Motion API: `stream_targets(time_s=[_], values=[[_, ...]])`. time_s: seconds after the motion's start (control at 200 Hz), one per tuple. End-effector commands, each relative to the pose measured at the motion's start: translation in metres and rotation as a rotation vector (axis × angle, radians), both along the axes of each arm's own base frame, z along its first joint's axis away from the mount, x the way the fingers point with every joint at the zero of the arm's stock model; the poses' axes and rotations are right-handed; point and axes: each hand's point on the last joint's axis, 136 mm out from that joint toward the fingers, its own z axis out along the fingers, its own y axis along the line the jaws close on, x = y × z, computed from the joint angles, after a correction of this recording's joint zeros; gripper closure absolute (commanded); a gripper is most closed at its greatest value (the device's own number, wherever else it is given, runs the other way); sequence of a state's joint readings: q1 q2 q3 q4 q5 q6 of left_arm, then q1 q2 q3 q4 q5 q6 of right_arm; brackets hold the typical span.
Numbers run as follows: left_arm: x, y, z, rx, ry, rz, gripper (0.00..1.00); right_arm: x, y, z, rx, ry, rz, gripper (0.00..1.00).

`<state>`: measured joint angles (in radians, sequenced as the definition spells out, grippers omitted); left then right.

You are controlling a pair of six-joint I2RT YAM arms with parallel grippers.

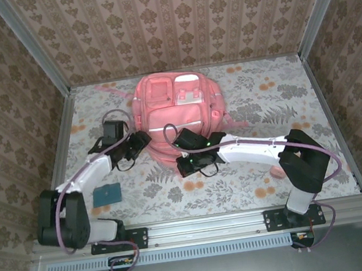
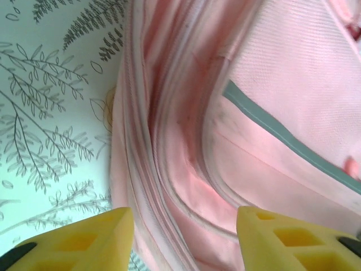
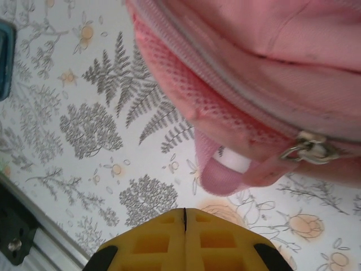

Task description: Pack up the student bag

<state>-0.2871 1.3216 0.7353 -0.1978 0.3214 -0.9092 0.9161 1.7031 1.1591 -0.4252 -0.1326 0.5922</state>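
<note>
Pink student bag [image 1: 172,106], lying flat

Bright, even, diffuse light from above, soft faint shadows around the student bag [image 1: 177,112], overhead view sharp, wrist views softer, nearest foreground blurred, left wrist view tinted green

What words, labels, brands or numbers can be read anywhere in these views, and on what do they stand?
No text can be read in any view.
On the bag, the white patches may carry print, but it is too small to tell.
The zip pull and pale strip bear no lettering.
The teal flat item has no legible marking.
</note>
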Motion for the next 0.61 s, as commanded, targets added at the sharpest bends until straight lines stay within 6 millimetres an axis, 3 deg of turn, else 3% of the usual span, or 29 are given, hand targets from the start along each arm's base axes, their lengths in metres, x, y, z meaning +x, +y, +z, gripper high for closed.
stream_targets(time_s=[0.0, 0.065, 0.21, 0.31, 0.435, 0.6], values=[[-0.024, -0.010, -0.001, -0.055, 0.042, 0.009, 0.45, 0.017, -0.018, 0.018, -0.051, -0.078, -0.107, 1.00], [-0.032, -0.023, 0.003, -0.095, 0.040, 0.005, 0.43, 0.018, -0.027, 0.024, -0.059, -0.102, -0.139, 0.95], [-0.048, -0.052, 0.003, -0.159, 0.058, 0.001, 0.41, 0.023, -0.047, 0.035, -0.073, -0.163, -0.233, 0.61], [-0.051, -0.062, -0.002, -0.180, 0.064, 0.026, 0.41, 0.024, -0.058, 0.039, -0.079, -0.188, -0.267, 0.47], [-0.048, -0.065, -0.012, -0.175, 0.087, 0.043, 0.47, 0.022, -0.063, 0.037, -0.086, -0.187, -0.284, 0.36], [-0.044, -0.067, -0.021, -0.168, 0.104, 0.053, 0.56, 0.021, -0.066, 0.032, -0.099, -0.180, -0.290, 0.33]])
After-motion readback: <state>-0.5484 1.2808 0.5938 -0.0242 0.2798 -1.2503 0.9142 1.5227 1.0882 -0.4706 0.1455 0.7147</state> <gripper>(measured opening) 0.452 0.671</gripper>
